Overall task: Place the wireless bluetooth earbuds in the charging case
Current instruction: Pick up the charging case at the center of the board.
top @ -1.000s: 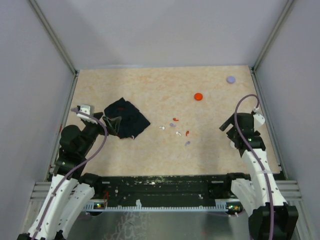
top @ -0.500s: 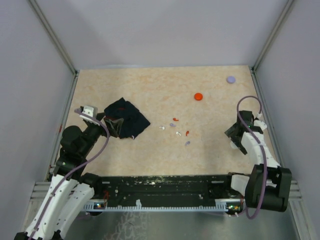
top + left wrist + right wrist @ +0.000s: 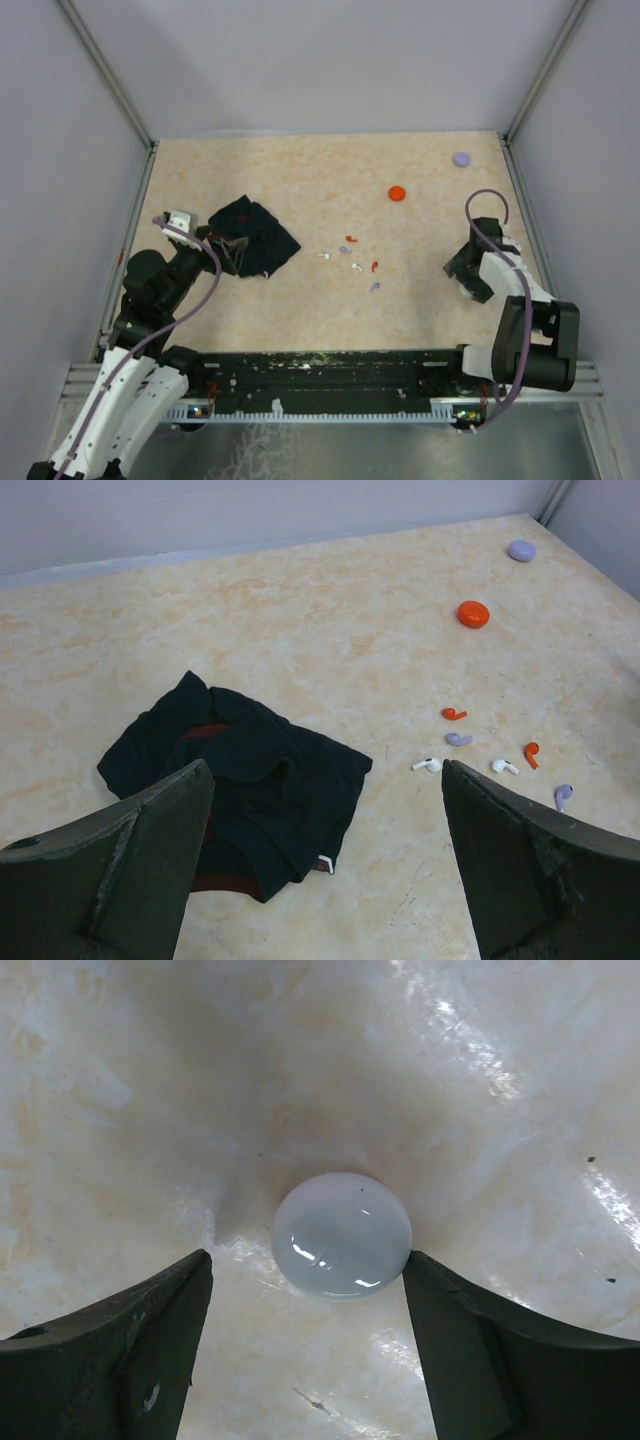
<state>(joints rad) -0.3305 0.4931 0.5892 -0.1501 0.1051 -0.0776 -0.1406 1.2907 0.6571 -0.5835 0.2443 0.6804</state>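
Several tiny earbuds lie mid-table: red (image 3: 350,238), lavender (image 3: 344,250), white (image 3: 324,256), white (image 3: 356,267), red (image 3: 374,266), lavender (image 3: 375,286). The left wrist view shows them too, for instance a white one (image 3: 426,765) and a red one (image 3: 531,752). A glossy white round case (image 3: 342,1235) lies on the table between the tips of my right gripper (image 3: 307,1255), which is open and points straight down; its right finger is close against the case. In the top view the right gripper (image 3: 466,270) hides part of this case. My left gripper (image 3: 228,250) is open and empty.
A crumpled dark cloth (image 3: 252,237) lies by the left gripper, also in the left wrist view (image 3: 240,770). A red round case (image 3: 397,193) and a lavender round case (image 3: 461,158) sit at the back right. Walls and frame posts bound the table.
My right arm has folded back and its gripper has come down and slightly leftward over the white round case. The left arm has barely moved.
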